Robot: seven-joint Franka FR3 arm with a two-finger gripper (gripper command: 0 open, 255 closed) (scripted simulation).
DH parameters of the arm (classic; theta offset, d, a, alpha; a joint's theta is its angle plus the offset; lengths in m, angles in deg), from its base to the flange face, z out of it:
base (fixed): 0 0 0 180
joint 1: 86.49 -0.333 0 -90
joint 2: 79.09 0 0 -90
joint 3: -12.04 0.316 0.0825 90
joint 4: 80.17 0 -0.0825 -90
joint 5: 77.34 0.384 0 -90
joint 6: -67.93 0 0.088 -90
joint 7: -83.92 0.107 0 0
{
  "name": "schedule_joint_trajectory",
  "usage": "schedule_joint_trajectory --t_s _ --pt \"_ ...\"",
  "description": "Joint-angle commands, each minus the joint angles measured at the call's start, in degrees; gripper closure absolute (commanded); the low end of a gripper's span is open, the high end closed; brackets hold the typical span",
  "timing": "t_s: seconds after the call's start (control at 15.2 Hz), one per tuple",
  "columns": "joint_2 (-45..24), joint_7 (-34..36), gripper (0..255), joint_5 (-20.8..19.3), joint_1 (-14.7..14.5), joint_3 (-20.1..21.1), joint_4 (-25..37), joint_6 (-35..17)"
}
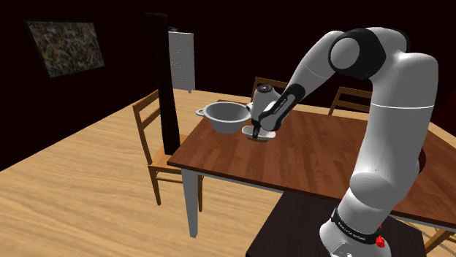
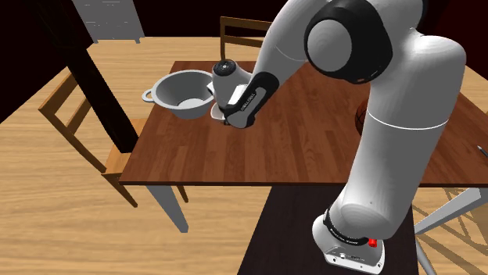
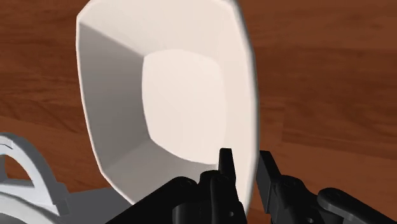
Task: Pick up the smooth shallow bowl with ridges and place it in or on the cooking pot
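Here, the black hand (image 3: 245,162) is reaching down over the wooden counter (image 1: 329,160) and pinching the rim of the white bowl (image 3: 184,95). In the wrist view one finger is sitting inside the rim and the other outside it, with the bowl's wall clasped between them. The bowl is shallow, with flat angled sides, and it is sitting low on the counter just beside the grey pot (image 1: 225,117), on the shoulder view's right of it. The pot is standing upright near the counter's far corner, its two side handles showing. The white arm is stretching from its stand (image 1: 292,226) up and across the counter. A wooden chair (image 1: 153,124) is standing at the counter's end.
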Motion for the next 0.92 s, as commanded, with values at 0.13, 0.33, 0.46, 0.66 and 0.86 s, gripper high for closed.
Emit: schedule_joint_trajectory --t_s 0.13,0.33,0.46,0.66,0.86 --pt "2.9 -2.0 255 1.8 0.4 0.9 -0.2 2.7" --pt "4.9 -3.5 255 3.0 0.6 1.4 -0.1 4.7" --pt "6.1 -4.4 255 3.9 0.7 1.6 0.0 6.1" --pt "7.9 -5.7 255 5.0 0.7 2.0 0.4 8.2" --pt "9.7 -6.9 255 6.1 0.7 2.2 0.8 10.3"
